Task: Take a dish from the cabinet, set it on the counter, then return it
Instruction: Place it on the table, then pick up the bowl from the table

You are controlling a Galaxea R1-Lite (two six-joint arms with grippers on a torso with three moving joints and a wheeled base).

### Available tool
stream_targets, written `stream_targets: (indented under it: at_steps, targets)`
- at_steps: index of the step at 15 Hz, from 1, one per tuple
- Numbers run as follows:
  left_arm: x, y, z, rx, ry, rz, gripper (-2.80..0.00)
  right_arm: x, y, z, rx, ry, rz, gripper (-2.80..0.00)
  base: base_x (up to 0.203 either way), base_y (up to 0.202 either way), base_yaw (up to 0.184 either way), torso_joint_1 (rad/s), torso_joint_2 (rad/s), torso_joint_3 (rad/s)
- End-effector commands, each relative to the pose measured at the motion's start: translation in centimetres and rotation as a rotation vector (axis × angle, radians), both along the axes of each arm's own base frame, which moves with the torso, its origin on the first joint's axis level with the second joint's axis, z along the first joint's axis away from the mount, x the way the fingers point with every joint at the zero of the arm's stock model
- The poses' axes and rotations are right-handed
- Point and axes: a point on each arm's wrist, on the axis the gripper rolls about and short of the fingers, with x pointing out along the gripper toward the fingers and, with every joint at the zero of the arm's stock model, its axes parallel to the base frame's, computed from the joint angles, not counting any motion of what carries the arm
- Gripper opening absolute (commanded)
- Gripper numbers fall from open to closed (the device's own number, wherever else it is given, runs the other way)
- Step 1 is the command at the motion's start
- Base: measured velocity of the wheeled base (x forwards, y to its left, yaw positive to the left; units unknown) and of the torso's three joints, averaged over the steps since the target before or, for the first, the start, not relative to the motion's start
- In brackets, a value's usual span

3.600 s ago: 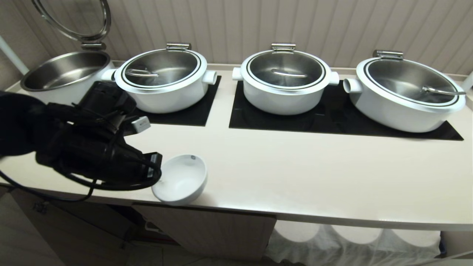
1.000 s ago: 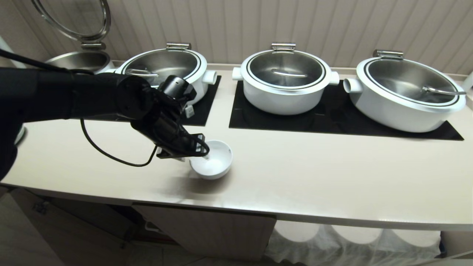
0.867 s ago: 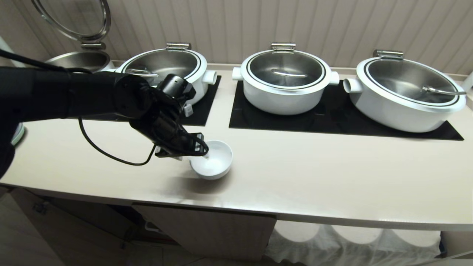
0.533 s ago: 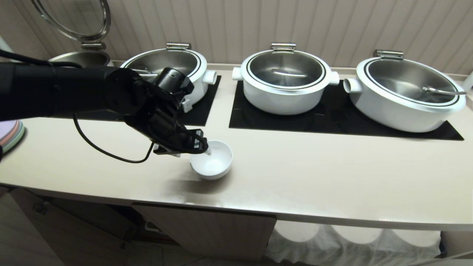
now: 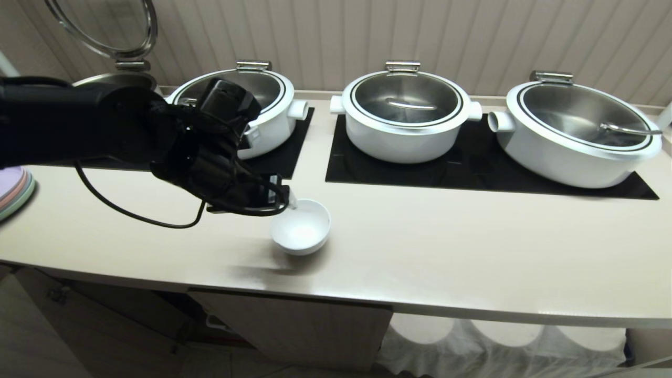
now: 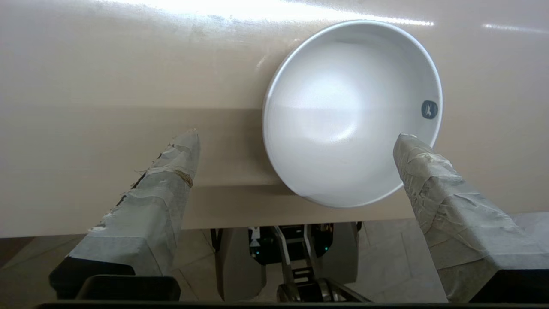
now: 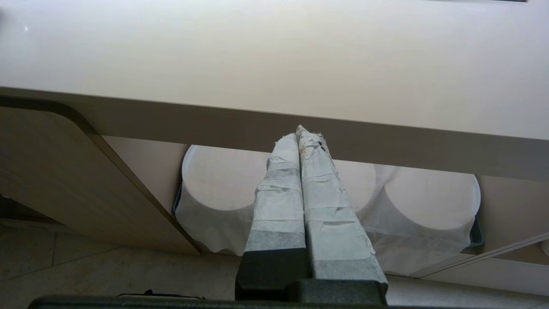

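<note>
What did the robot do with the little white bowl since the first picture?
The left gripper carried the dish from the counter's front edge to farther in, set it down, let go, opened wide and is lifting away toward the back left. The three lidded pots and the right gripper, shut below the counter edge, stayed put.

Looks like a buffet serving line: lidded white pots (image 5: 404,113) on black warming panels (image 5: 472,168) set into a long counter (image 5: 472,252).
</note>
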Motion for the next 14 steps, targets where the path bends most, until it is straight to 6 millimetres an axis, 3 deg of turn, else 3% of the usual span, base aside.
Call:
stream_targets:
  at_steps: [1,5,6,11,14]
  targets:
    - [-0.9,0.4,-0.2,-0.021,-0.091,0.024,0.00,0.0,0.0,0.0,0.000,0.000,0.001,-2.80,0.000,0.000,0.000,0.000,0.00,0.000]
    - [-3.5,1.8,0.2,-0.040,-0.171,0.042,0.00,0.0,0.0,0.0,0.000,0.000,0.000,-2.80,0.000,0.000,0.000,0.000,0.00,0.000]
    - [-4.1,2.1,0.2,-0.040,-0.173,0.044,-2.80,0.0,0.0,0.0,0.000,-0.001,0.001,-2.80,0.000,0.000,0.000,0.000,0.00,0.000]
    - [-7.2,3.8,0.6,-0.037,-0.185,0.061,-2.80,0.0,0.0,0.0,0.000,-0.001,0.001,-2.80,0.000,0.000,0.000,0.000,0.00,0.000]
    - [-8.8,4.7,-0.4,0.021,-0.176,0.107,-2.80,0.0,0.0,0.0,0.000,-0.001,0.000,-2.80,0.000,0.000,0.000,0.000,0.00,0.000]
